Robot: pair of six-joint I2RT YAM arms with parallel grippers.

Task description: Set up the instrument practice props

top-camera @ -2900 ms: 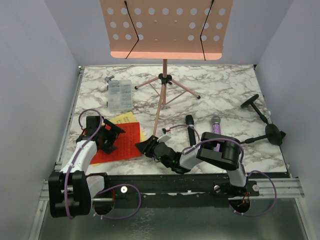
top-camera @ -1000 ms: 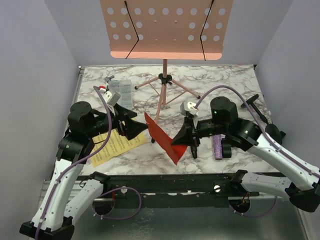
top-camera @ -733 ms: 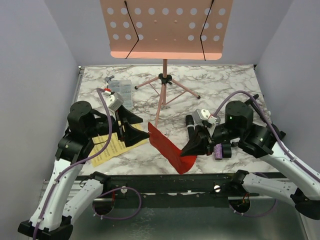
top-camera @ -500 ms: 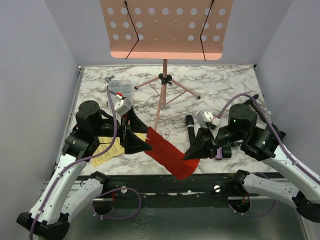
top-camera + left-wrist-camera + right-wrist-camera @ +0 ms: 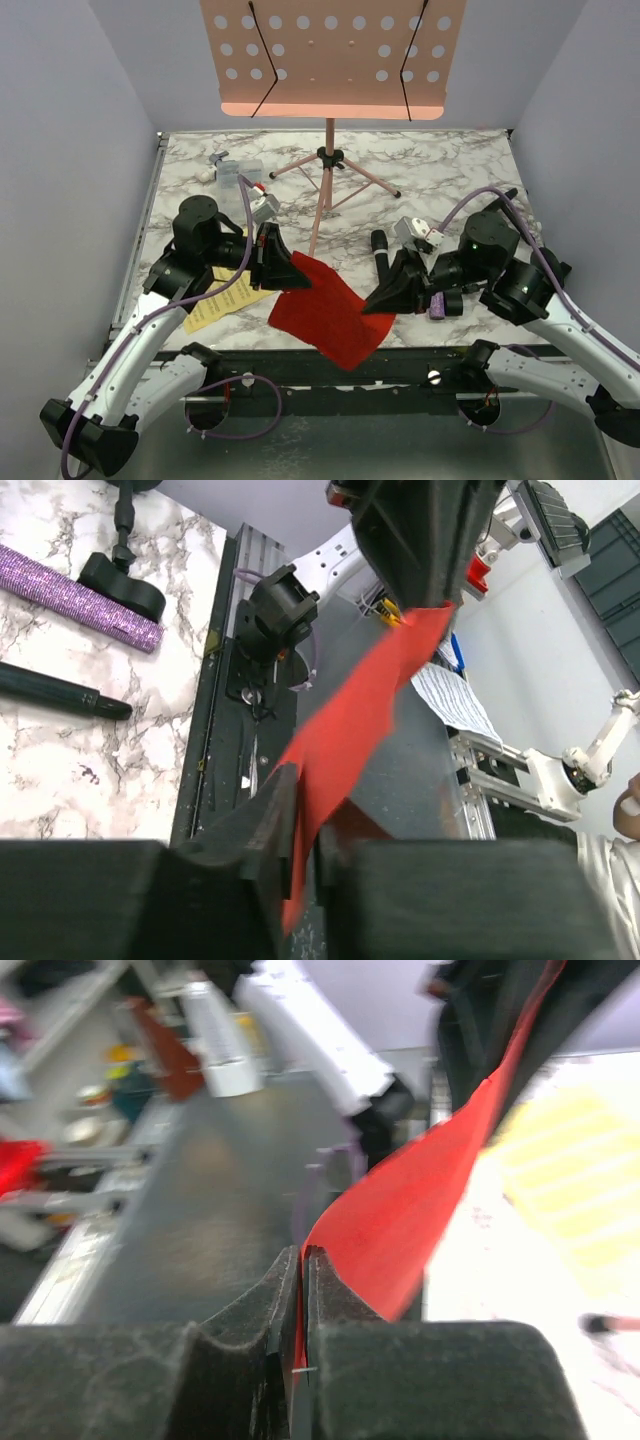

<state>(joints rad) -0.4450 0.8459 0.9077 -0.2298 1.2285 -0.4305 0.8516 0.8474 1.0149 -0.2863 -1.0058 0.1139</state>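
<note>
- Holding the red music sheet [image 5: 325,318] off the table at lower centre of the overhead view, you have both arms on it. The left gripper [image 5: 290,272] is clamped on its upper-left edge and the right gripper [image 5: 378,298] is pinched on its right edge. Each wrist view shows the fingers closed flat on the paper.
- The sheet sags in a shallow curve between the two grips. Your likely step is to carry it up to the pink perforated music rack [image 5: 330,60] at the top of the frame.
- Move the two arms at one pace and hold their spacing. Pulling apart could tear the paper; closing in could buckle it.
- Bring the sheet in from the front and set its lower edge on the rack's lip before you release. The thin tripod legs [image 5: 345,175] look easy to knock.
- The yellow music sheet [image 5: 215,305] lies flat at left, partly under the left arm.
- The black microphone [image 5: 381,255] and the purple glitter microphone [image 5: 437,302] lie just beside the right gripper. The two black mic holders [image 5: 545,265] lie near the right edge.
- The surface is a white tabletop with grey marble veining [image 5: 450,180], closed in by plain pale lavender walls. A clear plastic compartment box [image 5: 240,172] sits at its upper left.
</note>
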